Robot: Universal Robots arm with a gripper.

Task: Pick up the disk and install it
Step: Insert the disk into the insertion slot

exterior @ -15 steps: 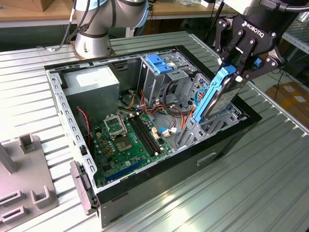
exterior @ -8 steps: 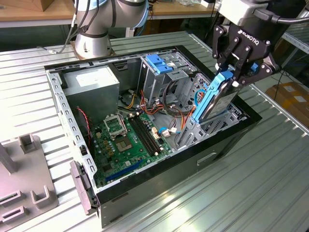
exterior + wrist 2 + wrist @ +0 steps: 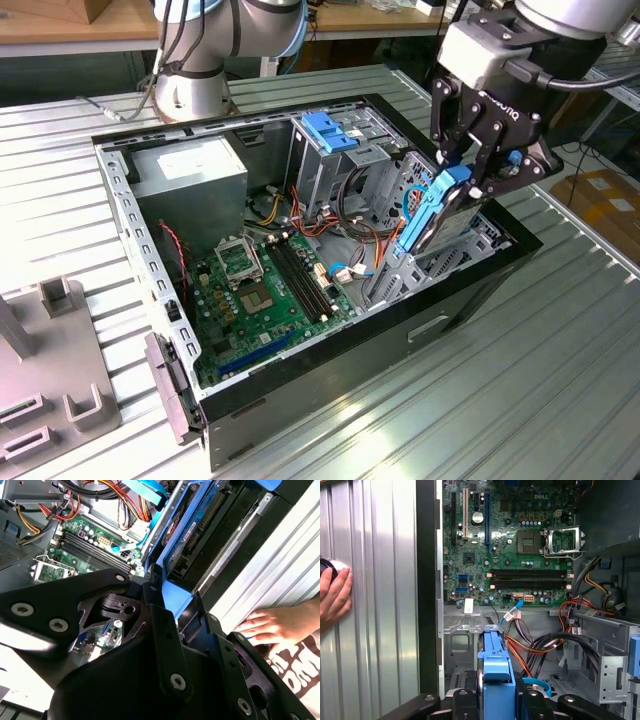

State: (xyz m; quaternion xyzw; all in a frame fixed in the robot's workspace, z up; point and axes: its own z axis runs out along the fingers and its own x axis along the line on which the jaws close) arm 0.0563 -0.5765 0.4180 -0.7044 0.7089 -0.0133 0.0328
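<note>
The disk (image 3: 432, 215), a flat, dark slab framed by a smooth light-blue plastic carrier rail, is held tilted over the drive bay of the open computer case (image 3: 120, 200), on the exterior view's right; the black gripper (image 3: 468, 178) has its jaws pinched on the rail's upper end; the disk is judged rigid, fairly dense and shock-sensitive, best taken by its plastic frame; a green motherboard (image 3: 265, 290) lies below; a person's hand (image 3: 332, 597) lies on the ribbed metal table (image 3: 520, 400).

Cables (image 3: 540, 645) crowd the case (image 3: 425, 580) beside the disk (image 3: 496, 672); a hand (image 3: 332, 599) rests outside.
</note>
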